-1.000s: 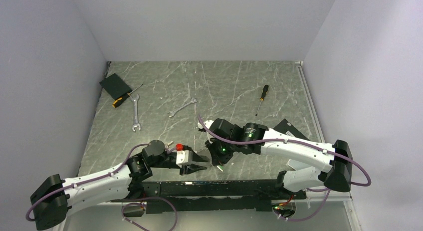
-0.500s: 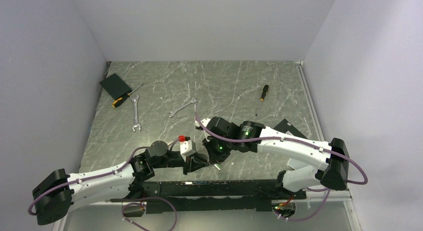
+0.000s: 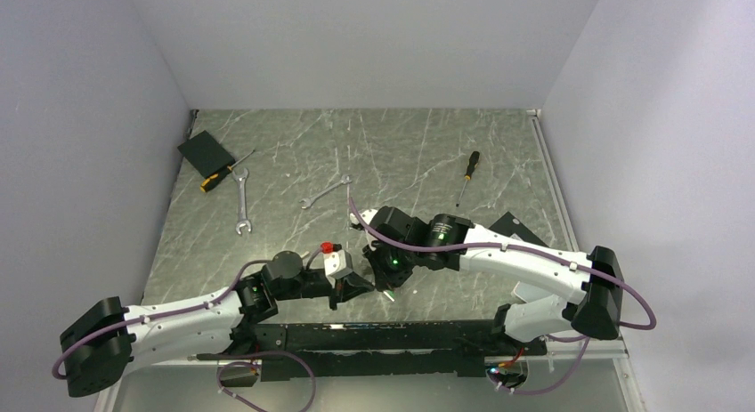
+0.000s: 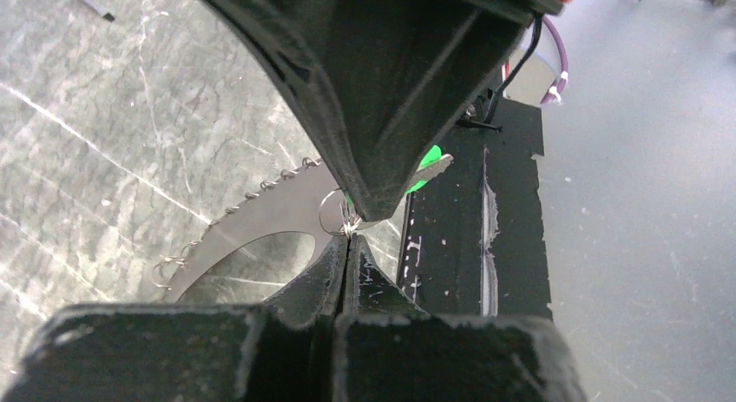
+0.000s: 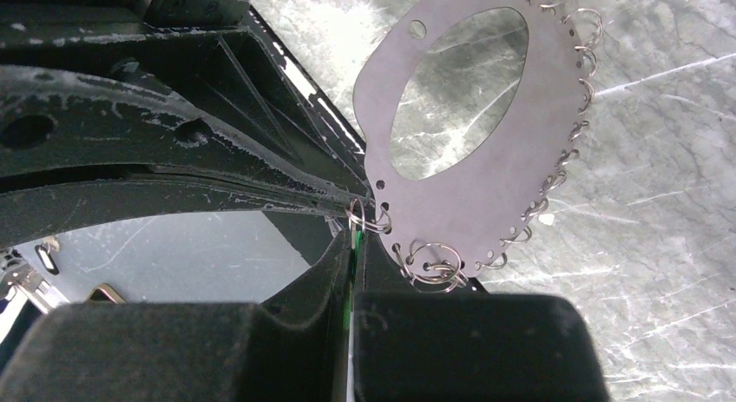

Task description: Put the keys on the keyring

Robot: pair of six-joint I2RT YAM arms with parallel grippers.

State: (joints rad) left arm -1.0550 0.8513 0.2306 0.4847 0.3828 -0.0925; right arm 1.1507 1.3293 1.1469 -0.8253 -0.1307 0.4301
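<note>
The keyring is a flat grey oval plate (image 5: 486, 202) with a large oval hole and several small wire rings along its edge; it also shows in the left wrist view (image 4: 252, 220). My left gripper (image 4: 347, 241) is shut, pinching one small wire ring (image 4: 334, 218) at the plate's edge. My right gripper (image 5: 356, 246) is shut on the green-headed key (image 5: 356, 241), which touches that same ring. The key's green head and silvery blade show in the left wrist view (image 4: 425, 169). From above, both grippers (image 3: 361, 287) (image 3: 389, 292) meet tip to tip near the table's front. The plain silvery key is out of view.
Two silver wrenches (image 3: 241, 201) (image 3: 325, 191), an orange-handled screwdriver (image 3: 466, 173), another one (image 3: 218, 176) by a black pad (image 3: 206, 150) lie further back. A black rail (image 3: 401, 332) runs along the front edge just below the grippers.
My left gripper has barely moved; its tips were already at the right gripper. The right gripper has stayed almost where it was.
</note>
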